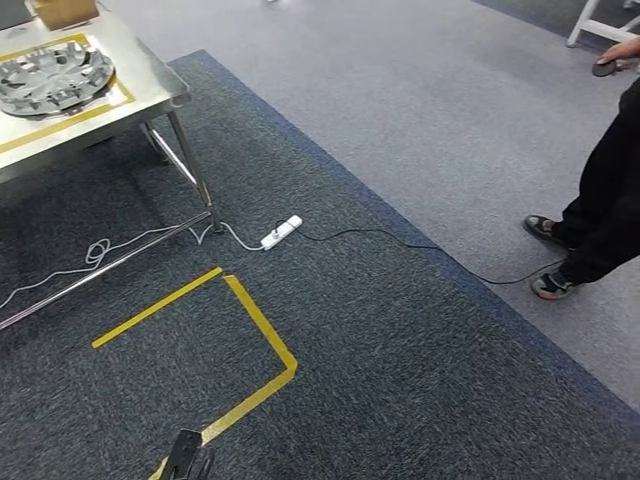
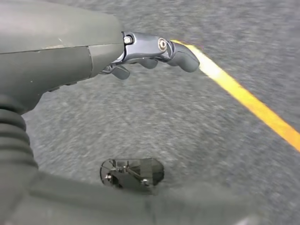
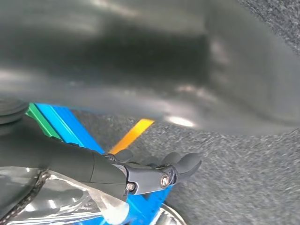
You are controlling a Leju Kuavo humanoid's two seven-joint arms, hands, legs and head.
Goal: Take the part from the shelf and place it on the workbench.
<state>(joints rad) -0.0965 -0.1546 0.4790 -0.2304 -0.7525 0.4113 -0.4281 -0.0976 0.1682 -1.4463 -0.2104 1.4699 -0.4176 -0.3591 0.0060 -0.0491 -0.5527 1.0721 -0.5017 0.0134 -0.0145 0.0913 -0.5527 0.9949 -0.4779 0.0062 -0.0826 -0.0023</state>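
A: Where is the part?

B: The part point(image 1: 53, 78) lies flat on the steel worktop point(image 1: 151, 85), near its front right corner, inside a square of yellow tape point(image 1: 72, 118). It is a round grey metal casting, like a disc, with raised ribs and pockets all over its face and a paler rim.

A: Anything beside it?

B: A cardboard box point(image 1: 64, 10) stands just behind it, toward the worktop's far edge.

A: And the hands?

B: The left hand point(image 2: 148, 54) hangs over the dark carpet point(image 1: 362, 360) with its fingers stretched out and nothing in it. In the head view its tip point(image 1: 185, 458) shows low down, next to a yellow tape outline on the floor point(image 1: 256, 325). The right hand point(image 3: 155, 171) has its fingers extended too; something blue with clear film lies close behind it, but I cannot tell whether the hand holds it.

A: What else is around?

B: A white power strip point(image 1: 281, 232) lies on the carpet by the worktop's leg, cables trailing from it. A person in black trousers point(image 1: 604, 200) stands on the lighter carpet to the right.
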